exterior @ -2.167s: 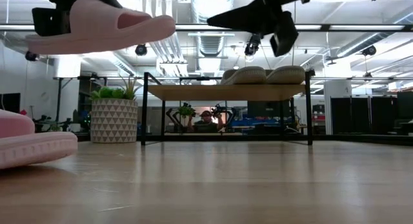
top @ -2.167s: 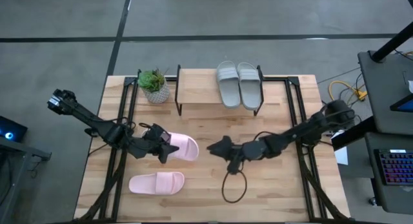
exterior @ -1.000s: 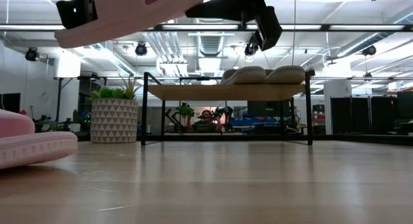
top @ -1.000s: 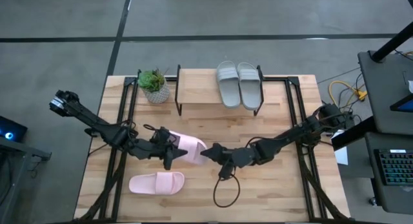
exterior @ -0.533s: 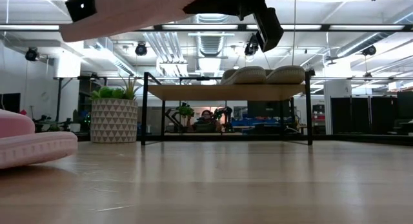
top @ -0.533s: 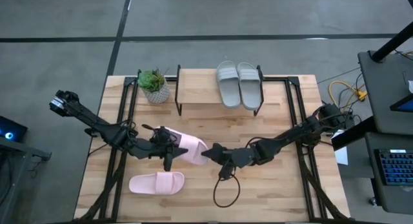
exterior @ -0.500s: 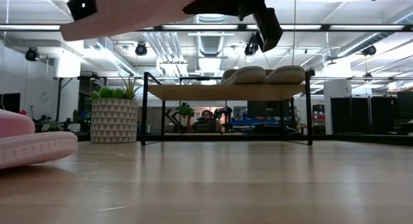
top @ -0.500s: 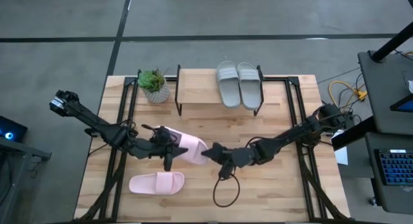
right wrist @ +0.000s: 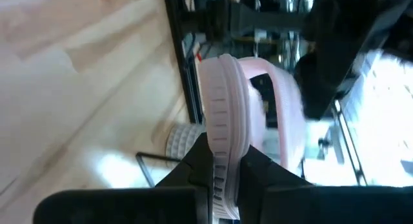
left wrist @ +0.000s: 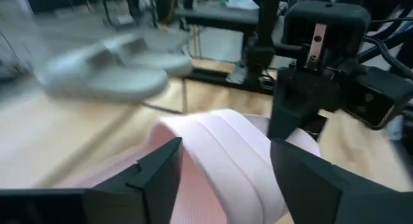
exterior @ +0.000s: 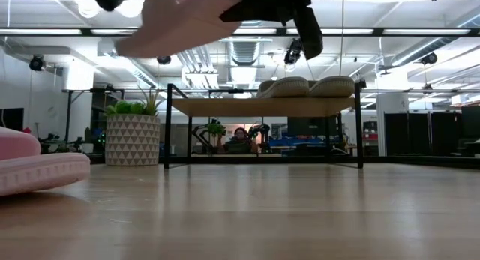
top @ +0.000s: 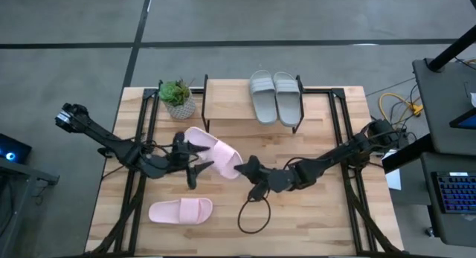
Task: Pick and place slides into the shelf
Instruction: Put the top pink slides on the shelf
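One pale pink slide point(top: 212, 152) hangs above the table's middle, clear of the wood, high up in the low view point(exterior: 184, 16). My right gripper point(top: 242, 167) is shut on the end nearest it. My left gripper point(top: 195, 157) stands open, its fingers point(left wrist: 158, 175) on either side of the slide's strap point(left wrist: 226, 153); I cannot tell whether they touch it. The other pink slide point(top: 181, 210) lies sole down near the front left. The grey pair point(top: 274, 97) rests on the right half of the shelf point(top: 230, 102). My right gripper pinches the pink slide's sole edge point(right wrist: 221, 143) between its two fingers, at the end toward the table's right. The fingers come in about level from the right. The slide is lifted clear, and its free end point(top: 192, 134) points slantwise toward the shelf.
A potted plant point(top: 177, 99) stands left of the shelf at the far edge. A black cable loop point(top: 253, 213) from the right arm hangs above the table in front. The shelf's left half shows bare wood.
My left gripper has opened and let go of the pink slide, drawing slightly toward the table's left. The slide now hangs from my right gripper alone and has turned about: its free end has swung toward the far edge and the shelf.
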You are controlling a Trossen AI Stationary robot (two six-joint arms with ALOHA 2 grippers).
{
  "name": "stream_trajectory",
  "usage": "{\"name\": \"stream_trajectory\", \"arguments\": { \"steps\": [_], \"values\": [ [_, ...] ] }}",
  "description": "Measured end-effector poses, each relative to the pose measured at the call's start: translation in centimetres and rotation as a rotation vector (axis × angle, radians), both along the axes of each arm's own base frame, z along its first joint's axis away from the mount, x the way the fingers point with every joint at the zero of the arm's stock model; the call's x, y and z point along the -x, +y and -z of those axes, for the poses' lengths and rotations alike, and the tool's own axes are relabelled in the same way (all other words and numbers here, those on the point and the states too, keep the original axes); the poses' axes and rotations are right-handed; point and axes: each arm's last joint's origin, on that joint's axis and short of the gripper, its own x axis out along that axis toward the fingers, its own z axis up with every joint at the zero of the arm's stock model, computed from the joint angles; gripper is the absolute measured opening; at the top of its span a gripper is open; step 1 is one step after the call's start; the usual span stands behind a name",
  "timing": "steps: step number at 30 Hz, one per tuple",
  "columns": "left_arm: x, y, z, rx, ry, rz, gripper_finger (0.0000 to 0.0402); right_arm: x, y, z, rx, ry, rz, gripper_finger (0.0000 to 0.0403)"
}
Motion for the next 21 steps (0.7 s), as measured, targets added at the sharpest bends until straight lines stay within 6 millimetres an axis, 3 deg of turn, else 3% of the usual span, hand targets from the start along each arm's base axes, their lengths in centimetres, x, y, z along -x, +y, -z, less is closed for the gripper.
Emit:
{"name": "stream_trajectory", "arguments": {
  "steps": [10,16,21],
  "values": [
    [3.7,2.2,-3.9,-0.226,-0.090,-0.034,0.0237,0.7,-0.8,-1.3,-0.077,-0.124,0.264,0.0024],
    [6.0,3.5,-5.1,-0.201,-0.161,-0.044,0.0237,1.0,-1.6,-2.4,-0.166,-0.212,0.349,0.0024],
    [6.6,3.8,-5.3,-0.193,-0.175,-0.045,0.0238,0.3,-3.7,-3.3,-0.272,-0.294,0.431,0.0024]
  ]
}}
